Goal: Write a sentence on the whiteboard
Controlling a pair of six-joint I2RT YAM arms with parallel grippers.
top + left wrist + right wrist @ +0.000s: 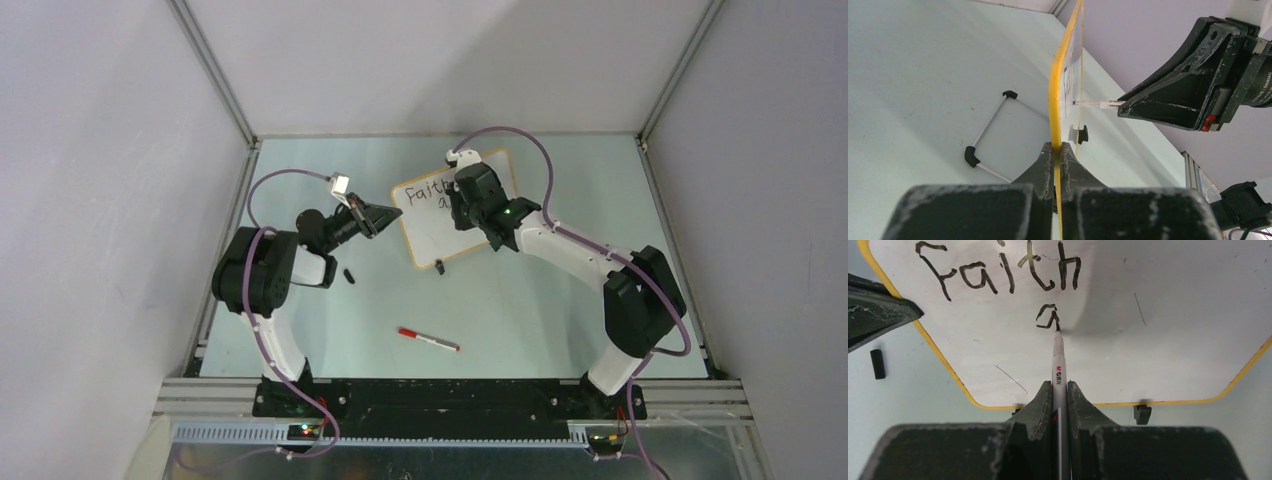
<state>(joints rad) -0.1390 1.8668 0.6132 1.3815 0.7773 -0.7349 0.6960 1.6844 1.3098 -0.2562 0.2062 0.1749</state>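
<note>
The whiteboard (440,225) stands on the table with its yellow frame. It shows edge-on in the left wrist view (1054,90) and face-on in the right wrist view (1158,315). My left gripper (1058,150) is shut on its left edge (392,218). My right gripper (1060,390) is shut on a white marker (1058,365) whose tip touches the board. The sentence (1003,270) reads "faith" in black, with the start of a letter (1047,317) below it at the marker tip.
A red-capped pen (428,339) lies on the table near the front. A small black cap (349,274) lies by my left arm. A wire stand with black corners (993,130) sits behind the board. Grey walls enclose the table.
</note>
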